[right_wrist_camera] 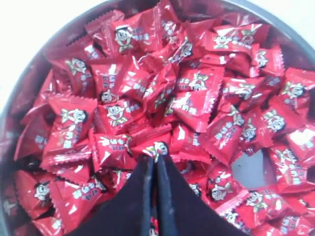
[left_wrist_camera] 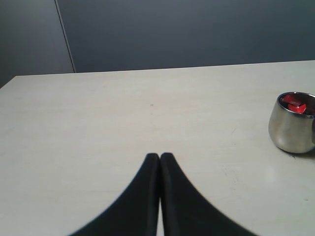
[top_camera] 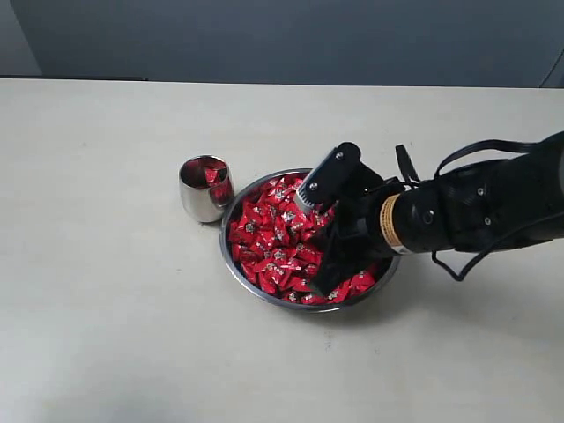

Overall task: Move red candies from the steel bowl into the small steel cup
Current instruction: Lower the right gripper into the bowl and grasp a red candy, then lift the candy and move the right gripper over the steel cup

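Black fingers point(right_wrist_camera: 147, 196) of the right gripper point(right_wrist_camera: 156, 158) fill the near edge of the right wrist view, pressed together with only a hairline seam between them. Their tips are moving over the heap. Whether a wrapper edge is pinched between them I cannot tell.

The steel bowl point(top_camera: 232, 269) is nearly full of the red candies point(top_camera: 273, 233), piled loosely in shiny wrappers that each carry a small pale figure. One bare patch of steel bottom point(right_wrist_camera: 248, 169) shows through the heap close to the fingertips. The small steel cup point(top_camera: 199, 201) stands upright on the table point(top_camera: 106, 264), just beside the bowl's rim on the bowl's left in the exterior view. A few red candies lie inside it.

The right arm point(top_camera: 476, 207) reaches in from the right of the exterior view and hangs over the near right part of the bowl, hiding the candies under it.

The left gripper point(left_wrist_camera: 160, 156) is clenched too, its tips meeting over bare tabletop and gripping nothing, well apart from the cup.
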